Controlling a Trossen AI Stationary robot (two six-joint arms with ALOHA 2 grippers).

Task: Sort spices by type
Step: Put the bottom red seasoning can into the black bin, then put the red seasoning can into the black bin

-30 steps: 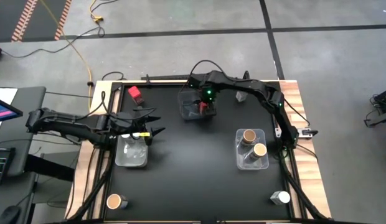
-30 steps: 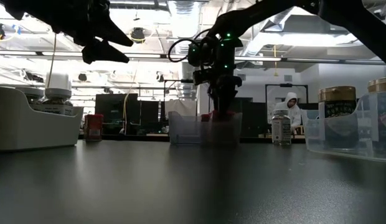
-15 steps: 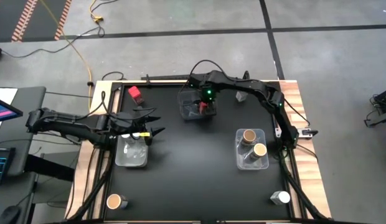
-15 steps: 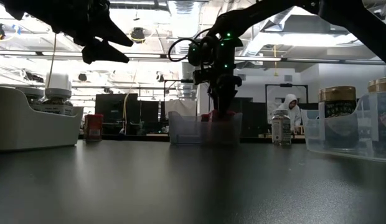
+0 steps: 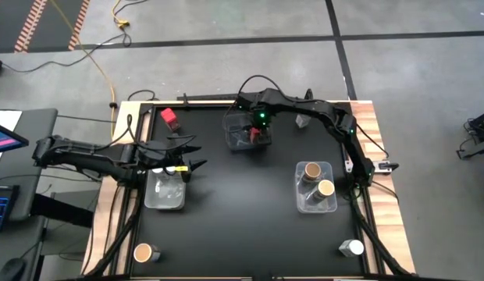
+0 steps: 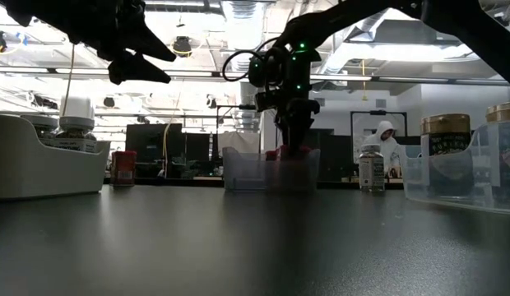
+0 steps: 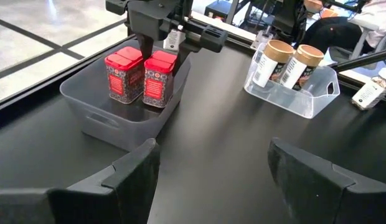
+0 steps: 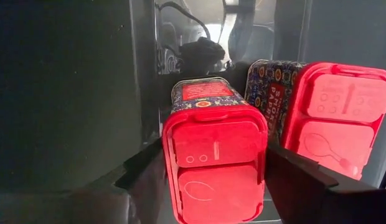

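While your right gripper (image 5: 254, 134) reaches down into the clear bin (image 5: 236, 140) near the middle of the bench's far edge, its fingers (image 8: 302, 171) stand on either side of a red square-topped spice tin (image 8: 211, 155), close to its sides; you cannot tell whether they press on it. A second red tin (image 8: 330, 115) stands just beside it in the same bin, and your left wrist view shows both upright, side by side, against one wall of that bin. Your left gripper (image 5: 187, 156) hangs above the bench (image 5: 242, 211) near its left edge, over the far end of another clear bin (image 5: 164, 195), with its fingers (image 7: 134, 171) spread wide apart and nothing between them. That bin holds two white-capped round jars (image 6: 76, 123). A third red tin (image 5: 169, 118) stands alone on the bench near the far left corner. Toward the right edge, a third clear bin (image 5: 329, 204) holds two tan-lidded round jars (image 5: 311, 171), one beside the other. One more tan-lidded jar (image 5: 143, 252) sits loose near the near left corner, a white-capped jar (image 5: 353, 248) near the near right corner, and another small white-capped jar (image 6: 370, 168) by the far edge, right of the red tins' bin. In the room beyond the bench, your low view shows a person in white (image 6: 388, 146).
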